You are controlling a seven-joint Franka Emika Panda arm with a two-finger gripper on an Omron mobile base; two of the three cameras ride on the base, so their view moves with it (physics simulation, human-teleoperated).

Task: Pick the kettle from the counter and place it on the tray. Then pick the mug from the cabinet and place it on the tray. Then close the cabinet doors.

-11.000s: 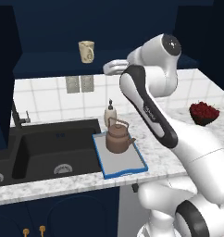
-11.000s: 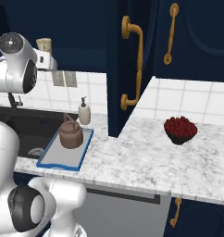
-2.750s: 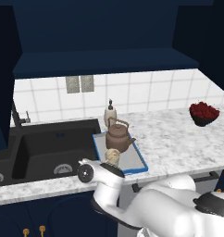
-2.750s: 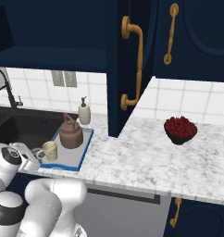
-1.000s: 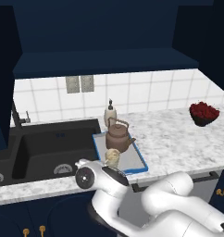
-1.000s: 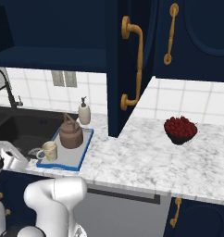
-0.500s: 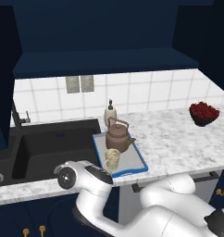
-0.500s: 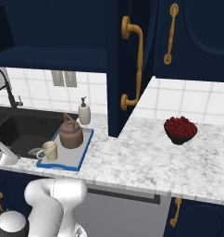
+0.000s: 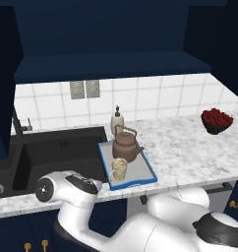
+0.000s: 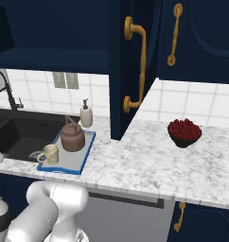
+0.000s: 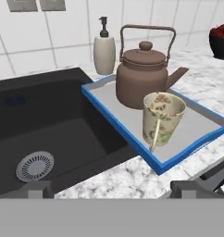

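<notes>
Kettle (image 11: 144, 76) sits upright on the tray (image 11: 208, 133), toward its back, spout pointing at the bowl of red fruit (image 9: 217, 120). Mug (image 11: 162, 118) stands upright on the tray too, just in front of the kettle, handle toward the camera in the hand view. Tray lies on the counter (image 10: 149, 168), right beside the black sink (image 9: 52, 152); soap dispenser (image 10: 86, 116) stands just behind the tray.

Gripper (image 11: 111, 189): jaws spread wide, nothing between them, fingertips (image 11: 37, 189) low at the counter's front edge, apart from the mug and the tray.

Judgement: both placing steps look done; the step in hand is the last one, closing the cabinet doors. One cabinet door (image 10: 131, 66), with its long gold handle (image 10: 137, 71), stands swung out above the counter, to the right of the tray. The cabinet (image 9: 106, 44) gapes open above the tray.

Next move likely calls for raising the arm well clear of the tray, reaching the door's outer face, then pushing it round toward the cabinet front. Watch the kettle's arched handle on the way up.
</notes>
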